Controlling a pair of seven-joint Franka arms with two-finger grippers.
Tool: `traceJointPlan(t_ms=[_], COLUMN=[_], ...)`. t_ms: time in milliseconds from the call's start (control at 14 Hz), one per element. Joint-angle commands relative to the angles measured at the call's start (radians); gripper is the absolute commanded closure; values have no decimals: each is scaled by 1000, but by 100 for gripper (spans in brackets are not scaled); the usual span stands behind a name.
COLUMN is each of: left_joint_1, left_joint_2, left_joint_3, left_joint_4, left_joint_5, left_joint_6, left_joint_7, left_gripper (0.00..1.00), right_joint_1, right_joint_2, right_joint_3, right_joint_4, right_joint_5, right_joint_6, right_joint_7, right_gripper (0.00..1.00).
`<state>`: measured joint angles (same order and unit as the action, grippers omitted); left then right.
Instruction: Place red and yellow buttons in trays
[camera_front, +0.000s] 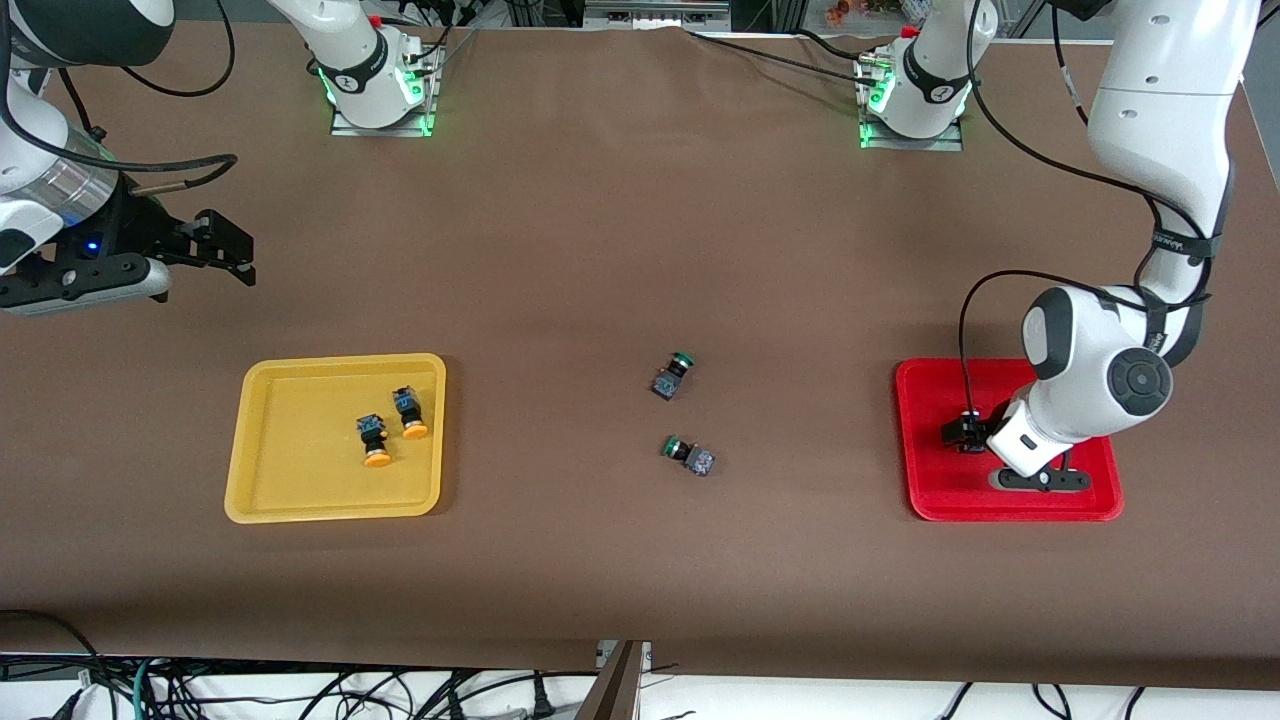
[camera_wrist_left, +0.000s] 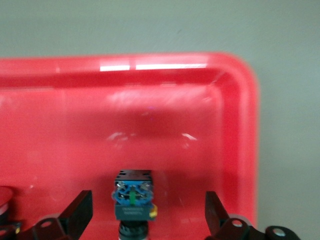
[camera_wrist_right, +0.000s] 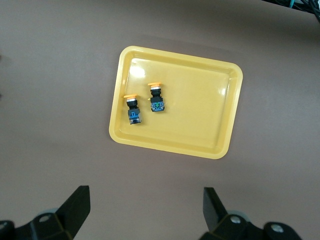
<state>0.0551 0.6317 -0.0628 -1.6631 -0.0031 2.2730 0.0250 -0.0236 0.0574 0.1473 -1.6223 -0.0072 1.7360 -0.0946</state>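
The right gripper (camera_front: 235, 262) hangs spread and empty over bare desk (camera_front: 600, 230), waiting. Two yellow buttons (camera_front: 374, 440) already lie in the yellow tray (camera_front: 265, 500). The left gripper (camera_wrist_left: 147, 212), jaws spread, sits low in the red tray (camera_front: 920, 500) astride a button (camera_wrist_left: 132, 197) seemingly just released. Next: lift clear.

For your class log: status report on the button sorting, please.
Left gripper in red tray, jaws open around a button. Right gripper waits, open, above the table. Two yellow buttons in yellow tray. Green buttons mid-table, clear.
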Motion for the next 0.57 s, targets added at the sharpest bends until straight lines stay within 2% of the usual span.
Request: traceJointPlan(t_ms=[0,143,357,500], left_joint_1=[-35,-52,-51,-47], left_joint_2=[-15,-15,-32,-79], left_joint_3=[-2,-2,-2,8], left_joint_4=[155,232,350,365], left_joint_5=[5,9,8,12], left_joint_6=[-186,-277,-481,-526], left_joint_7=[-5,-7,-7,-7], left_gripper=[0,0,0,0], right_joint_1=[-2,-2,-1,-1], right_joint_2=[2,4,4,4], right_joint_3=[6,6,6,6], right_joint_4=[22,22,24,24], right_joint_5=[6,6,6,6], right_joint_6=[-13,-10,-9,-9], right_joint_7=[13,13,13,13], right_gripper=[0,0,0,0])
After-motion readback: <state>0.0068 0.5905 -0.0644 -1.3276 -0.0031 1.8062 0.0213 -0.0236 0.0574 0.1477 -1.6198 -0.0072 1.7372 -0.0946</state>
